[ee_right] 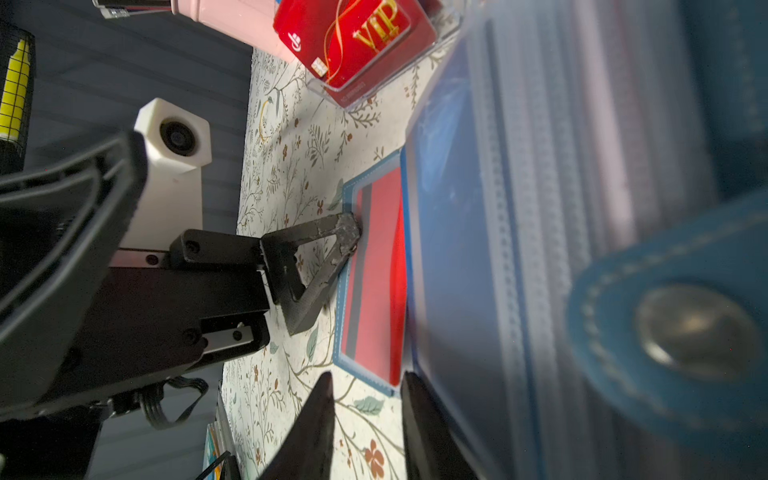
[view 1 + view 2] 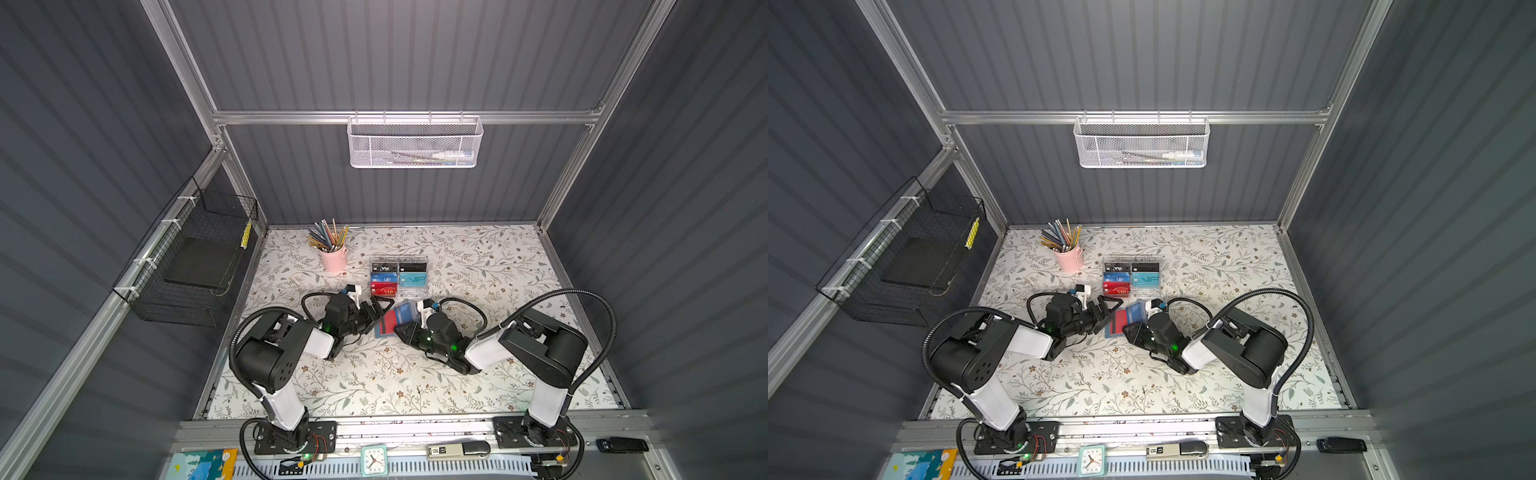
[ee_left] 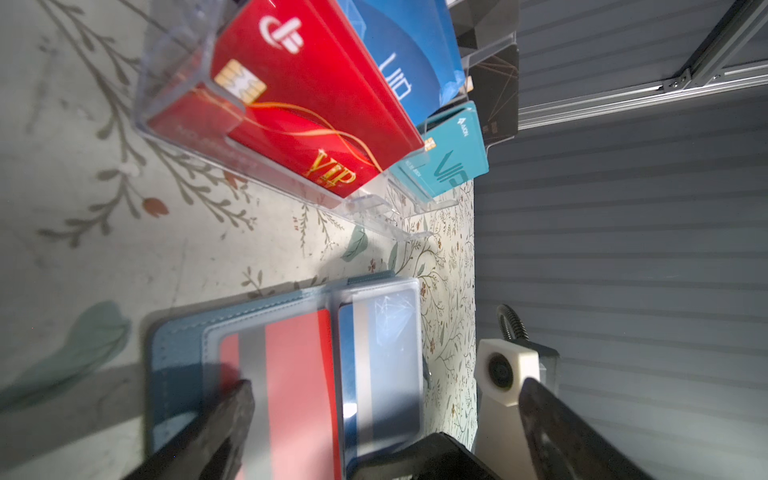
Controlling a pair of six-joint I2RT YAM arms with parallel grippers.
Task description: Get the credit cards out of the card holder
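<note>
Top view: card holder (image 2: 392, 322) lies open on the counter (image 2: 415, 382) between the hands.
Left wrist: left hand (image 3: 386, 386) is spread wide, one finger on the sleeved credit cards (image 3: 299, 374). Pressing could drag the holder.
Right wrist: right hand (image 1: 368, 382) is narrowly parted and grasps nothing visible. The raised pages (image 1: 519, 249) could flop shut.

Floral-print tabletop (image 2: 478, 257), three items directly on it.
Pink cup (image 2: 334, 258) stands upright toward the back, left of centre. The clear tiered card rack (image 2: 399, 277) is near it, mid-table. The card holder (image 3: 178, 349) lies open just in front of the rack, one cover flat on the surface.
</note>
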